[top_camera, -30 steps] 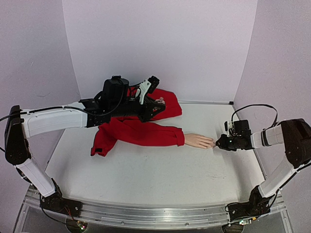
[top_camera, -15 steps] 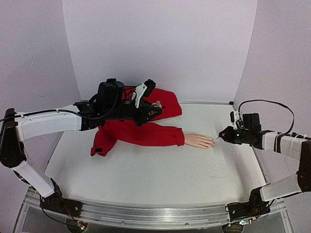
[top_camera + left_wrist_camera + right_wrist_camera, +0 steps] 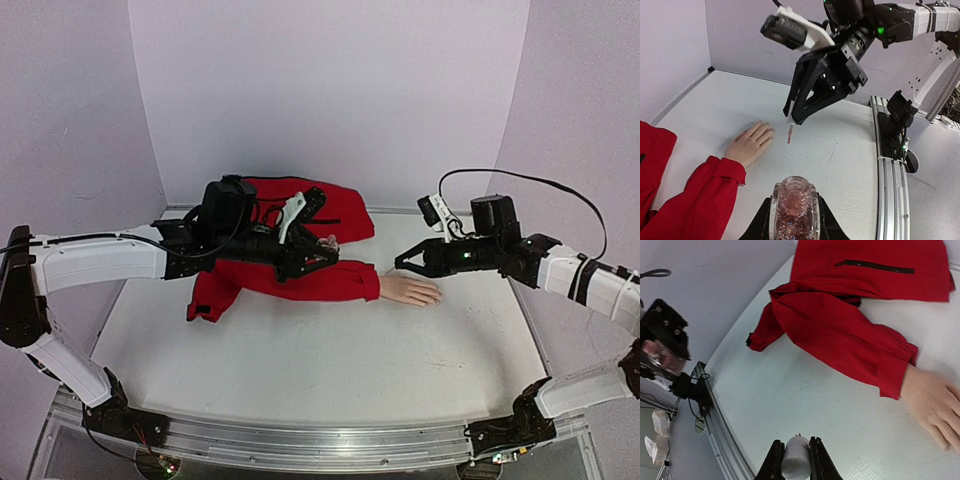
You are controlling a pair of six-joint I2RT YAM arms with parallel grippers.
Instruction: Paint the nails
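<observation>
White table (image 3: pixel 300 370), lilac walls (image 3: pixel 330 90). The hand (image 3: pixel 408 291) lies flat mid-table, nails (image 3: pixel 435 294) pointing right. Left gripper (image 3: pixel 795 226) pinches an open bottle (image 3: pixel 795 200) over the sleeve (image 3: pixel 300 275). Right gripper (image 3: pixel 796 462) clamps the cap (image 3: pixel 796 452), and its brush (image 3: pixel 789 134) hangs near the nails.

White table (image 3: pixel 300 350) with a red jacket (image 3: pixel 335 283) and pale mannequin hand (image 3: pixel 408 290) flat on it.

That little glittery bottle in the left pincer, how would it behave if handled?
The bottle looks like smooth glass, so it is probably stiff, slippery and breakable. Its neck is uncapped, so tipping it would likely spill the glittery contents. It seems small and light: the left pincer holds it upright.
</observation>
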